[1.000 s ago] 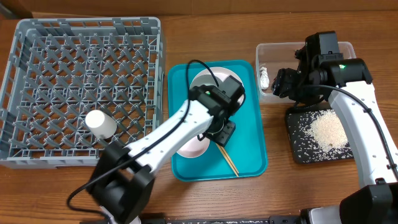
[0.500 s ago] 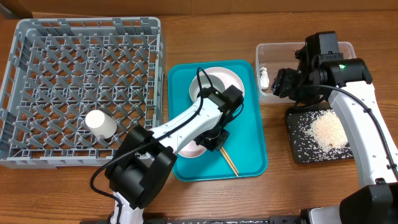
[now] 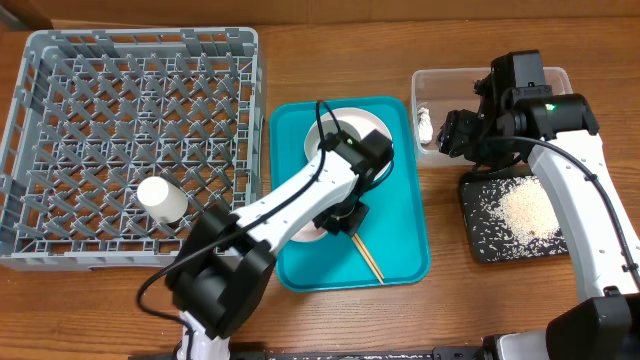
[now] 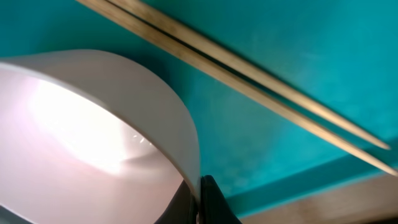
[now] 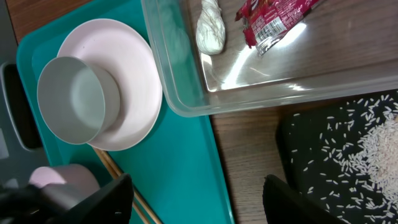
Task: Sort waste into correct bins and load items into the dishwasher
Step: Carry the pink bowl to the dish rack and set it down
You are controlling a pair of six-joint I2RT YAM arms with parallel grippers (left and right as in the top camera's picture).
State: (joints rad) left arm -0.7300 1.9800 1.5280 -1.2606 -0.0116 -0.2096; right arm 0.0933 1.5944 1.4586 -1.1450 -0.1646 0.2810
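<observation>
Pale pink bowl (image 4: 93,124): on teal tray (image 3: 405,230), near-left part. Bowl rim sits between left gripper (image 4: 200,199) fingers; jaws clamped tight on rim. Chopsticks (image 4: 249,84): flat on tray, just right of bowl, apart from claw. White plate (image 5: 134,81) with grey-green bowl (image 5: 71,99) on top: far end of tray. Cup (image 3: 162,198): in grey rack (image 3: 130,130), left. Right gripper (image 3: 452,133): over near edge of clear tub (image 5: 186,93), jaws apart, holding nothing. Tissue (image 5: 211,28), wrapper (image 5: 273,18): in tub. Rice (image 5: 379,143): on black tray (image 5: 298,137).
</observation>
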